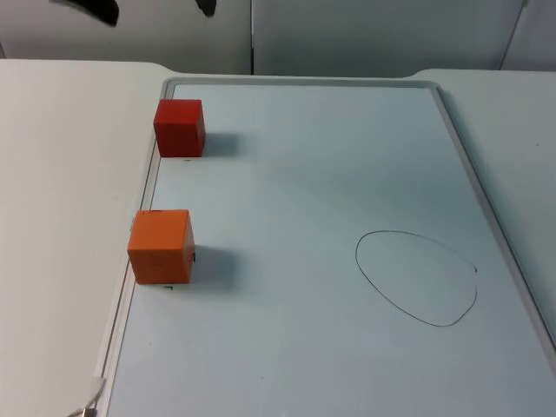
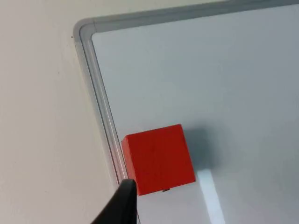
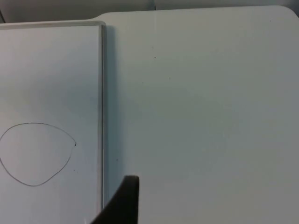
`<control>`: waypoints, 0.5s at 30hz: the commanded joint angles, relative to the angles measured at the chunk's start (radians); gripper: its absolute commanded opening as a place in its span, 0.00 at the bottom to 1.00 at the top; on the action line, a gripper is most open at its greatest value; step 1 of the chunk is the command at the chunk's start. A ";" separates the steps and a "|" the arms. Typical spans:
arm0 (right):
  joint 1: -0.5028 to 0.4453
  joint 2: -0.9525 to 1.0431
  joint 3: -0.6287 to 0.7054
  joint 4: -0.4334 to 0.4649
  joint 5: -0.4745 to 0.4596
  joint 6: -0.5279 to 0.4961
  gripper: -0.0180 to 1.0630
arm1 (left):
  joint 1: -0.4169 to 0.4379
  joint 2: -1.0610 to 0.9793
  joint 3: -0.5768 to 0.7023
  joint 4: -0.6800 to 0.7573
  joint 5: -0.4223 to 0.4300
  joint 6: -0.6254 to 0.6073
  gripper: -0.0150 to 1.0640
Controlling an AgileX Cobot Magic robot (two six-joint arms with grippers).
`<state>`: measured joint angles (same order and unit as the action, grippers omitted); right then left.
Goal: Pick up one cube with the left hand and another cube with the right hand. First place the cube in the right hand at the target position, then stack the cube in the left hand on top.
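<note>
A red cube (image 1: 179,127) (image 2: 159,158) rests on the whiteboard (image 1: 304,347), close to its left frame near the far corner. In front of it, by the same frame, sits an orange cube (image 1: 161,246). A hand-drawn oval outline (image 1: 417,276) (image 3: 35,154) marks the board's right half, and nothing lies inside it. My left gripper (image 2: 122,205) hovers above the board's far left corner, just short of the red cube and not touching it. My right gripper (image 3: 122,200) hangs over the bare table, right of the board's right frame and beside the oval.
The board's grey frame (image 1: 486,208) stands slightly proud of the white table (image 1: 52,217). A small metal clip (image 1: 87,407) pokes in at the board's near left corner. The grey partition wall (image 1: 347,35) closes off the back.
</note>
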<state>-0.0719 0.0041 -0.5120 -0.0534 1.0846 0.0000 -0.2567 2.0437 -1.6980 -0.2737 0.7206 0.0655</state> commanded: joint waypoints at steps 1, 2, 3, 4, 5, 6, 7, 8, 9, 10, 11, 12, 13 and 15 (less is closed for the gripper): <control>-0.009 -0.004 0.004 0.002 -0.009 0.000 0.93 | -0.016 0.045 -0.041 -0.001 0.006 -0.032 0.97; -0.009 -0.004 0.004 0.002 -0.009 0.000 0.93 | -0.020 0.065 -0.054 -0.001 0.006 -0.035 0.97; -0.009 -0.004 0.004 0.002 -0.009 0.000 0.93 | -0.025 0.089 -0.068 0.001 0.002 -0.043 0.97; -0.009 -0.004 0.004 0.002 -0.009 0.000 0.93 | -0.025 0.111 -0.082 0.008 0.002 -0.053 0.97; -0.009 -0.004 0.004 0.002 -0.009 0.000 0.93 | -0.025 0.111 -0.082 0.008 0.002 -0.053 0.97; -0.009 -0.004 0.004 0.002 -0.009 0.000 0.93 | -0.029 0.132 -0.093 0.020 0.002 -0.065 0.97; -0.009 -0.004 0.004 0.002 -0.009 0.000 0.93 | -0.029 0.160 -0.108 0.060 0.004 -0.101 0.97; -0.009 -0.004 0.004 0.002 -0.009 0.000 0.93 | -0.029 0.178 -0.117 0.083 0.010 -0.126 0.97; -0.009 -0.004 0.004 0.002 -0.009 0.000 0.93 | -0.029 0.178 -0.117 0.083 0.010 -0.126 0.97; -0.009 -0.004 0.004 0.002 -0.009 0.000 0.93 | -0.029 0.192 -0.122 0.090 0.011 -0.135 0.97; -0.009 -0.004 0.004 0.002 -0.009 0.000 0.93 | -0.029 0.202 -0.124 0.099 0.011 -0.136 0.97; -0.009 -0.004 0.004 0.002 -0.009 0.000 0.93 | -0.029 0.214 -0.133 0.106 0.011 -0.136 0.97; -0.009 -0.004 0.004 0.002 -0.009 0.000 0.93 | -0.029 0.214 -0.133 0.106 0.011 -0.136 0.97; -0.009 -0.004 0.004 0.002 -0.009 0.000 0.93 | -0.029 0.242 -0.146 0.108 0.000 -0.136 0.97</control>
<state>-0.0719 0.0041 -0.5120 -0.0534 1.0846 0.0000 -0.2816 2.2786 -1.8311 -0.1706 0.7327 -0.0589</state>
